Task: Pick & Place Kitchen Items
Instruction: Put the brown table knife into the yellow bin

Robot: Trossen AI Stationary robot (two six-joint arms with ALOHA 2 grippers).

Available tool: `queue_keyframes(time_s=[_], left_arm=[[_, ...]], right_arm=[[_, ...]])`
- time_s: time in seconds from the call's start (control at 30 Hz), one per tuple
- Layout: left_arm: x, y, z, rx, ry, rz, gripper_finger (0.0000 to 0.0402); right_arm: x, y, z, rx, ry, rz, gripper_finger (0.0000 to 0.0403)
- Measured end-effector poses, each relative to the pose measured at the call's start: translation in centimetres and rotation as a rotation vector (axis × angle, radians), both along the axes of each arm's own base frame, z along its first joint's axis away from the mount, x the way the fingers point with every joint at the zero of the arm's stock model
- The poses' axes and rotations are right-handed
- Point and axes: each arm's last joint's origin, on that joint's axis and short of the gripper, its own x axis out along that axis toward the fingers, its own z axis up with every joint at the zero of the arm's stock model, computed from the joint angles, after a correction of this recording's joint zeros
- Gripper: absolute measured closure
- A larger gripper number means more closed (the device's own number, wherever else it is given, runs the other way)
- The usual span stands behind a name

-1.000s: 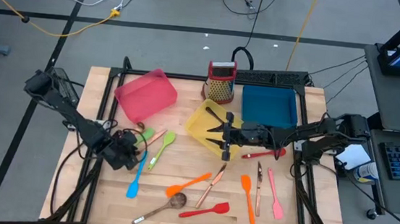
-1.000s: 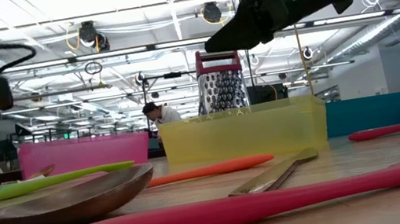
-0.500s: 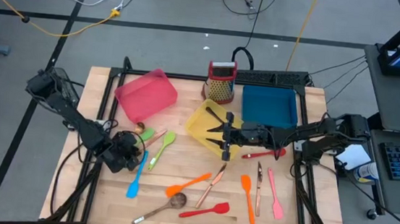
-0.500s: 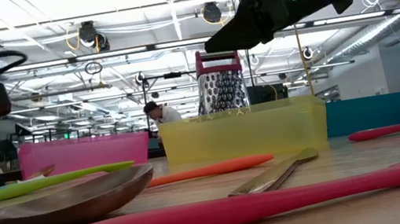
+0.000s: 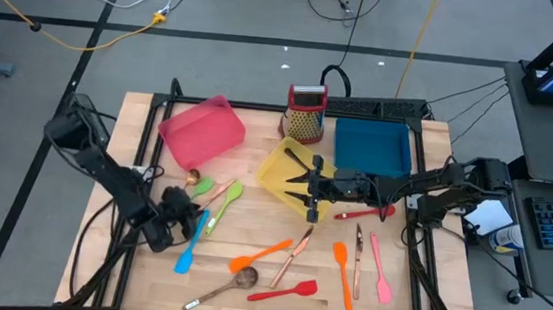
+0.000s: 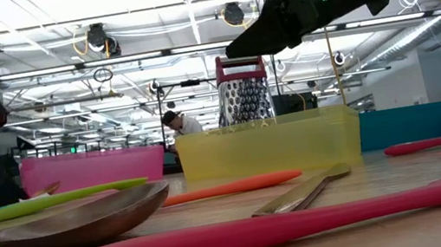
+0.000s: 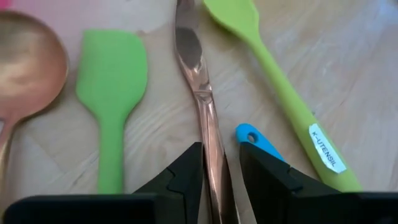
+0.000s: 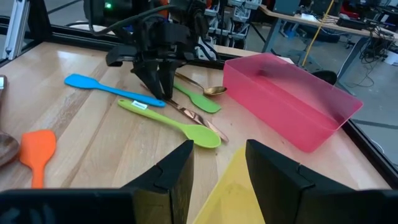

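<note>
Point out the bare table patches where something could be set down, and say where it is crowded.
Bare wood lies left of the blue spatula toward the table's left edge, and right of the pink spatula. The front middle is crowded around the red spatula, as is the back with the pink tray.

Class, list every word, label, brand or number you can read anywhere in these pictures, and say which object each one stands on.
"K-UTENSIL": on a small white sticker on the handle of the light green spoon, seen in the left wrist view.
The same white sticker shows on the light green spoon in the right wrist view, but it is too small to read.
No other readable text shows on the trays, the grater or the other utensils.
</note>
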Motion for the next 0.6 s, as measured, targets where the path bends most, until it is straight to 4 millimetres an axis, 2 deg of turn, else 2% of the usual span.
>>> queue_keyframes(time_s=[0.4, 0.6], left_arm=[[0.3, -0.9, -1.7, 0.168, -0.036, -0.028, 0.0286], [0.3, -0.7, -1.8, 0.178, -0.037, -0.010, 0.0286]], right_arm=[[0.0, 0.0, 0.0, -0.003, 0.000, 0.001, 0.0264], [0.0, 0.0, 0.0, -0.024, -0.002, 0.007, 0.0264]])
